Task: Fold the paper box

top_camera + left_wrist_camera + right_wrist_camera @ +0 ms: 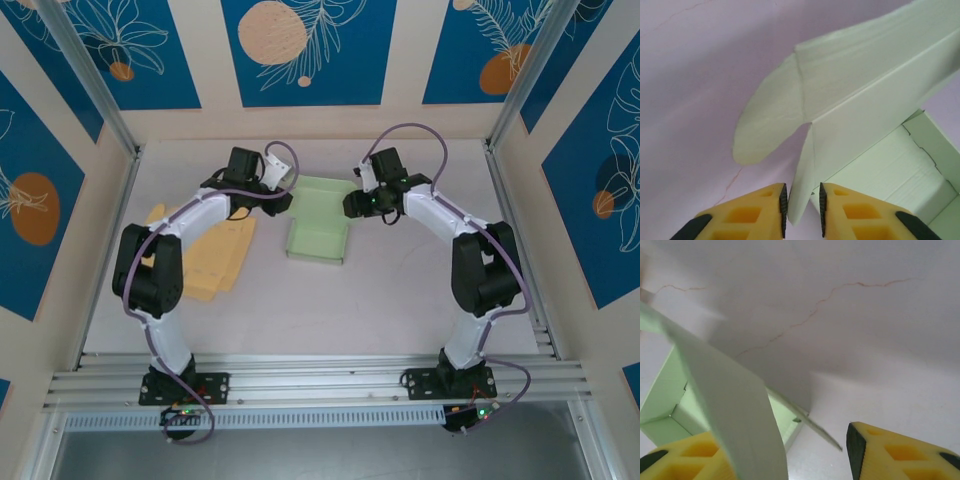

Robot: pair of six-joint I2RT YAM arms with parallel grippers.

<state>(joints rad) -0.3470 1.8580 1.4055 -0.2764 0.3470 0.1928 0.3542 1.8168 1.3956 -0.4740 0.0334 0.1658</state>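
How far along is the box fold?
Done: the green box has some walls raised. In hand: the left fingers straddle a corner flap; the right fingers stand open beside a long flap. Left: tuck both flaps and probably fold over the far panel, which is raised.

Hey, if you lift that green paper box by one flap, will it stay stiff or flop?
Probably floppy: the green paper box is thin card, and one flap bows in a curve. Likely light, so a push may slide it. Lifted by the tab that the left gripper straddles, it would probably hinge at its crease.
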